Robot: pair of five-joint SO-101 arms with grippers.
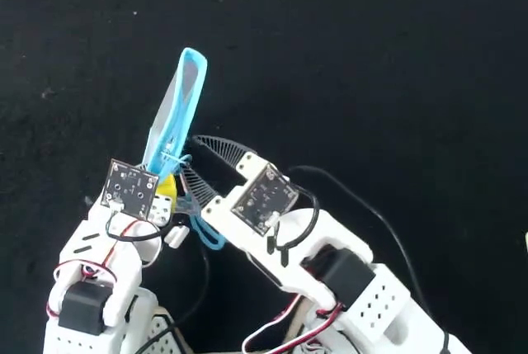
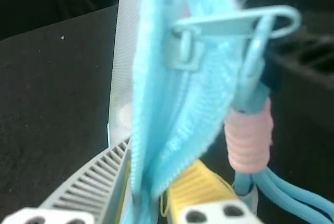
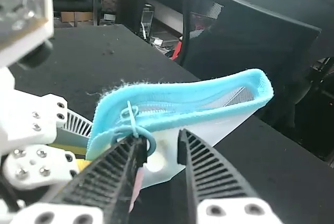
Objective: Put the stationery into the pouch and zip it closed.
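Biggest worry sits nearest the arms: the left gripper (image 2: 156, 192) is pinching just the bottom corner of the pouch (image 3: 219, 114), which it holds on edge off the table (image 1: 396, 82). A corner grip like that is a weak anchor. If the zip gets tugged along its line, I'd guess the fabric either slides out of the fingers or folds over instead of the slider (image 2: 182, 51) moving.

Next one out: the right gripper (image 3: 160, 138) has its fingers parted. The blue pull cord (image 3: 146, 139) sits right at 1 fingertip and isn't squeezed between both. If it closes from there it could miss the cord, or catch the pink bead (image 2: 249, 140) and slip off it.

Farther along, the pouch mouth seems to gape near the far end, so I think the zip isn't done. Tilt the pouch too much and whatever's inside might fall out. I honestly can't tell if any stationery is in there.

Count, near to far:
- 2 grippers
- 1 pink bead
- 1 pull cord
- 1 slider, with 1 pull tab (image 2: 229, 24)
- 1 pouch
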